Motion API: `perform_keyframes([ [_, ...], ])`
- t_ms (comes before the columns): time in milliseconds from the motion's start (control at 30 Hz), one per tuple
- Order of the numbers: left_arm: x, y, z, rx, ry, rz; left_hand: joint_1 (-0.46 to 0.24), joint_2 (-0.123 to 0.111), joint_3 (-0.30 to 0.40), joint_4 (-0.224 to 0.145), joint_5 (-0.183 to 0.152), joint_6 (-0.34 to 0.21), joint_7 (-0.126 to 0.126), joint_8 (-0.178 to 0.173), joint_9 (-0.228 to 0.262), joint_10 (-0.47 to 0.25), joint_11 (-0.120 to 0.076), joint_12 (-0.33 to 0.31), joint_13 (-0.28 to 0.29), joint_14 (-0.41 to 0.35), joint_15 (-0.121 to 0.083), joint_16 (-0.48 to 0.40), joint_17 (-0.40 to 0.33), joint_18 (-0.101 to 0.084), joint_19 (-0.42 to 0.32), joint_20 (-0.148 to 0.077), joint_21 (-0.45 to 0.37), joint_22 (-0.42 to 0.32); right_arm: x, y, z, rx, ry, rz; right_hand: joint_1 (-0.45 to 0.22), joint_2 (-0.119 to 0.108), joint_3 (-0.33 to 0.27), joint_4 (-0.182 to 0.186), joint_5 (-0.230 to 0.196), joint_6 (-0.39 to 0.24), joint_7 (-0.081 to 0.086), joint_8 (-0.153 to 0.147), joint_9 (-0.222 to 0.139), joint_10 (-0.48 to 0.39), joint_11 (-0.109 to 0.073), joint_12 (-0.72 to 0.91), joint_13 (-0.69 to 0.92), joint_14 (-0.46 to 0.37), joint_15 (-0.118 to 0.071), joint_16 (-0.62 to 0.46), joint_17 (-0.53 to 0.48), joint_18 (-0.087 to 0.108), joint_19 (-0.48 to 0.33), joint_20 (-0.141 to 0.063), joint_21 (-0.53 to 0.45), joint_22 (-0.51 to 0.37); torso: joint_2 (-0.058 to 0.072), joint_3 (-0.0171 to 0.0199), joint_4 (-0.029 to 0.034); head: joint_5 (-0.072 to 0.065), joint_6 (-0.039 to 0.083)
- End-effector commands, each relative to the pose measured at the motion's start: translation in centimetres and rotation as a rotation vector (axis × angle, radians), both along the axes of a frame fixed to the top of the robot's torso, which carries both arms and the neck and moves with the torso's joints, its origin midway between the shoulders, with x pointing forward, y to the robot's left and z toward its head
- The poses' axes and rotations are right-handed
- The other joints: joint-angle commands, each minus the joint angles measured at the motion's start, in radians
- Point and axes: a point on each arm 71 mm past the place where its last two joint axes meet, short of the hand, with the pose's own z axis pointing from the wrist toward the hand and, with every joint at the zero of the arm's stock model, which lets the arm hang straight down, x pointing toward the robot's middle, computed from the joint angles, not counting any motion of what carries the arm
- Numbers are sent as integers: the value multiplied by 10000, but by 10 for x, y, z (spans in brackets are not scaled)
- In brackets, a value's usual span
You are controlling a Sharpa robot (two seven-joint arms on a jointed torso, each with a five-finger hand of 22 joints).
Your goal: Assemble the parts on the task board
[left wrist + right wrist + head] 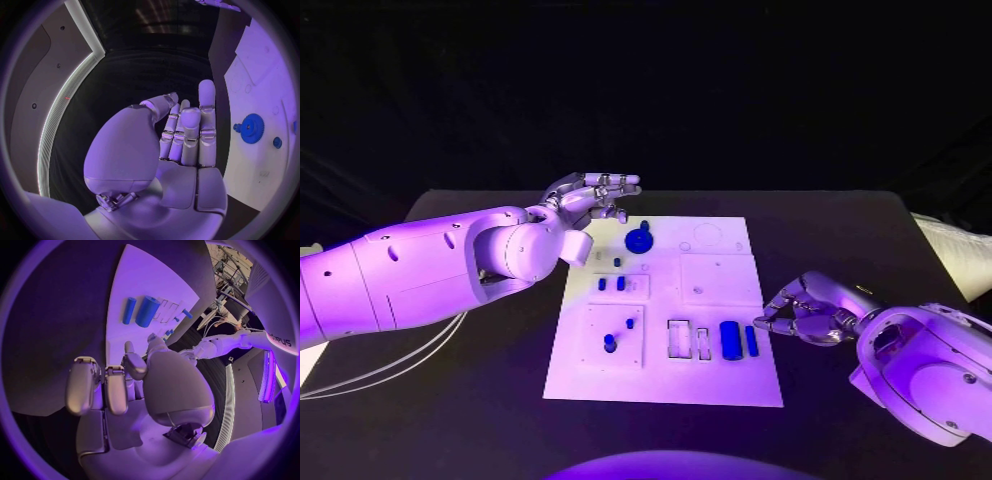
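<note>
on the task board (718, 385), blue parts (730, 340) in recesses

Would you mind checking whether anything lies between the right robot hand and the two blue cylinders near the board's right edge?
Nothing visible does. The right robot hand sits just off the task board, with only bare board between it and the blue cylinders.

Table (473, 400): black, flat surface carrying the work area.
Cables (387, 372): pale, looping over the table's near left corner.
Backdrop (646, 90): dark.
</note>
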Motion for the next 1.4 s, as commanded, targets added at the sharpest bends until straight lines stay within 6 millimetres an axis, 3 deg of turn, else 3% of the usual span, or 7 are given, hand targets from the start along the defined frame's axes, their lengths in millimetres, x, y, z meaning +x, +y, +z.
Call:
perform_keyframes([
  [33, -1, -2, 1, -45, -123, -241, -105, 17, -20, -29, 30, -63, 21, 11, 7, -64, -21, 43, 3, -61, 3, 47, -17, 100, -80, 16, 43, 15, -1, 2, -3, -500, -4, -234, -26, 101, -170, 20, 21, -91, 15, 86, 58, 124, 28, 724, 1198, 764, -20, 69, 1009, -170, 77, 1, 79, 87, 1, -4, -2, -25, 13],
  [400, -1, -2, 1, -67, -88, -254, -105, 17, -20, -29, 30, -63, 21, 11, 7, -64, -21, 43, 3, -61, 3, 47, -17, 100, -80, 16, 43, 15, -4, 28, -13, -764, 26, 504, 295, 241, -531, -34, -15, -196, 15, 323, 253, 344, 45, 1636, 2255, 798, -16, 215, 1255, -208, 108, 6, 229, 320, 10, -11, 39, 7, -10],
  [567, -1, -2, 1, -68, -84, -258, -214, 39, -74, 29, 25, -75, 18, 33, 9, -98, -20, 97, 4, -68, 14, 72, -35, 101, -98, 35, 39, 11, -4, 33, -15, -991, -139, 754, 359, 306, -575, -33, 87, -174, 6, 384, 309, 340, 36, 1659, 2307, 805, -19, 244, 1305, -218, 121, 6, 267, 382, 4, -16, 44, 56, 4],
  [833, -1, -3, 1, -96, -96, -306, -235, 45, -86, 40, 25, -80, 18, 37, 8, -108, -20, 109, 4, -70, 17, 77, -42, 102, -102, 38, 37, 9, -2, 40, -19, -1301, -106, 1035, 369, 312, -587, -33, 104, -177, 5, 391, 319, 326, 37, 1632, 2288, 807, -20, 250, 1316, -217, 119, 6, 267, 382, 7, -22, 82, 28, 11],
  [1400, -1, -2, 1, -102, -84, -323, -460, 107, -243, 179, 10, -99, -7, 96, 15, -208, -24, 228, 5, -91, 38, 129, -107, 107, -125, 79, -3, -31, 0, 53, -37, -1810, 462, 1424, 327, 362, -714, -1, -23, -216, 10, 431, 389, 199, 45, 1416, 2144, 792, -10, 229, 1280, -208, 85, 15, 239, 341, 10, -16, 178, 56, -77],
])
